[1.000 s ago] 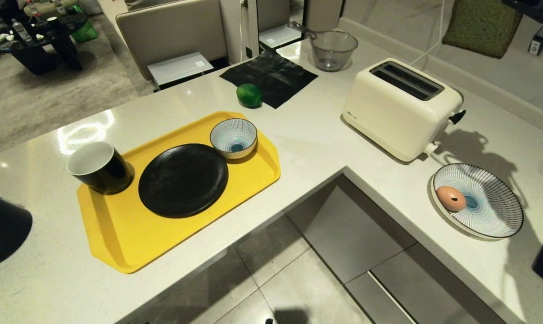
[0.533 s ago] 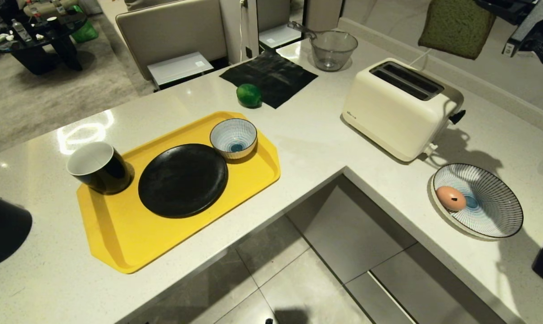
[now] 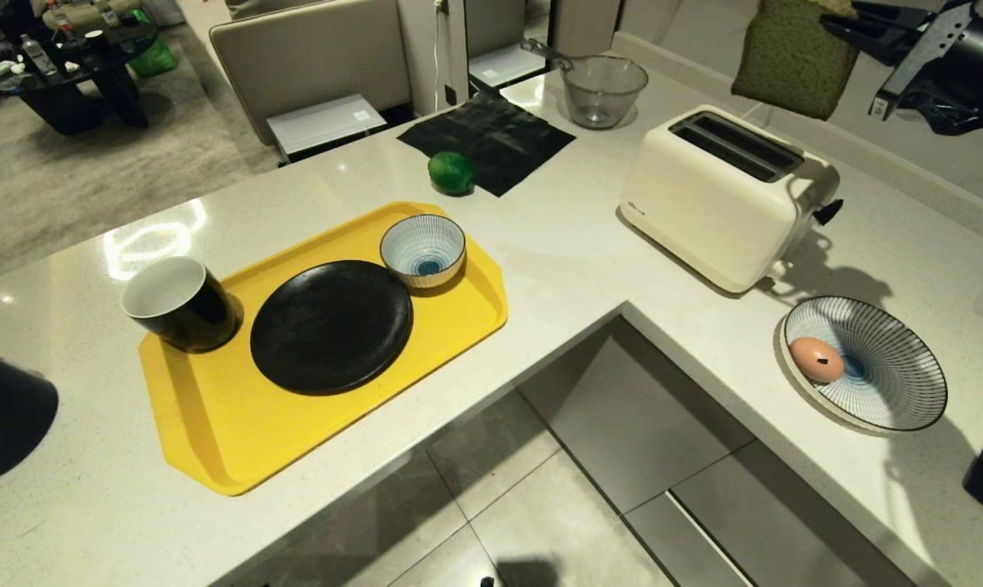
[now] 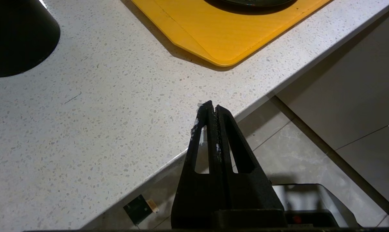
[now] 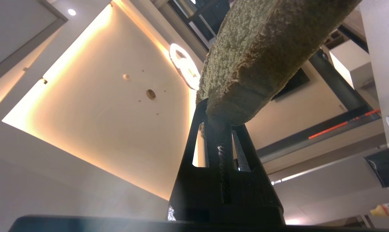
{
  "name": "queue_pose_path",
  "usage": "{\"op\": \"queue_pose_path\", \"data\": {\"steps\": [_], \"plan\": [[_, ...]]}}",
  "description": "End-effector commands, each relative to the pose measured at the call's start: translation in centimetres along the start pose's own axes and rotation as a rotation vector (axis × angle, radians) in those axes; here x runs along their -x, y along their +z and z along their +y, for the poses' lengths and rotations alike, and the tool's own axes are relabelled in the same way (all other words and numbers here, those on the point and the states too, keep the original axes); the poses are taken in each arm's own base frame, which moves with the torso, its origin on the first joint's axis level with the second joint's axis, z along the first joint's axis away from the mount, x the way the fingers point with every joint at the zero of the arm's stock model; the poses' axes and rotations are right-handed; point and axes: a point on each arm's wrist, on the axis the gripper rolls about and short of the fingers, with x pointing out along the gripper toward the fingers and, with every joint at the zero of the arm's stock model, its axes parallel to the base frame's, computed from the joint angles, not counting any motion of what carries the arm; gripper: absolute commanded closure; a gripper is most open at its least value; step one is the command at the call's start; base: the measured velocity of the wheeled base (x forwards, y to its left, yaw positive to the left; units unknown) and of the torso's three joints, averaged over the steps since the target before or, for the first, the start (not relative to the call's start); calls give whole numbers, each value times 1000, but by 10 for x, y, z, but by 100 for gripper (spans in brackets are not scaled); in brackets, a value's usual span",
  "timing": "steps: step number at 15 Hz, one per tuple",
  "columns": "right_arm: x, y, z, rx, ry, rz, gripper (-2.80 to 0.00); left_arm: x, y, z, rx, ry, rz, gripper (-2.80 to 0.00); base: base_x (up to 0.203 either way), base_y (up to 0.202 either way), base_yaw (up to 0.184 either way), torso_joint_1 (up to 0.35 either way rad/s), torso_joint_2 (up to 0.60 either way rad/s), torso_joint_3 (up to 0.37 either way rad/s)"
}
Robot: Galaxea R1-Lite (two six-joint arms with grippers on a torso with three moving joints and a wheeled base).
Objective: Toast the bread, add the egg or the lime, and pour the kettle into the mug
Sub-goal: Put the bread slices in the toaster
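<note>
Black and matte, the kettle [image 3: 6, 416] is cut off at the far left of the counter [image 3: 573, 244], beside the mug [image 3: 180, 303] on the yellow tray [image 3: 214, 432]. The left pincer [image 4: 213, 111] is parked by the counter edge, pressed together and empty. Further right the lime [image 3: 451, 172] lies near a dark mat. The toasting step is judged in hand — the bread [image 3: 793, 57] is clamped by the right pincer [image 3: 834, 20] above and beyond the toaster [image 3: 724, 200]. Next, the slice must be lined up over a slot and lowered — squarely. The egg [image 3: 816, 359] waits in a striped dish.
</note>
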Motion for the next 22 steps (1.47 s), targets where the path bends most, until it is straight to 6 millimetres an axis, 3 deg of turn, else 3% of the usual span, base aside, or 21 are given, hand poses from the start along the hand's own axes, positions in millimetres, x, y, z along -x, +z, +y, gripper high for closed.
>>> {"op": "queue_pose_path", "data": {"steps": [1,16,22], "plan": [[-5,10,-6,-25,-12,1,0,0,0,0,0,0,0,0,0,0,0,0,0,0],[-22,45,-38,-85,-46,-6,0,0,0,0,0,0,0,0,0,0,0,0,0,0],[-18,59,-39,-78,-26,-41,0,0,0,0,0,0,0,0,0,0,0,0,0,0]]}}
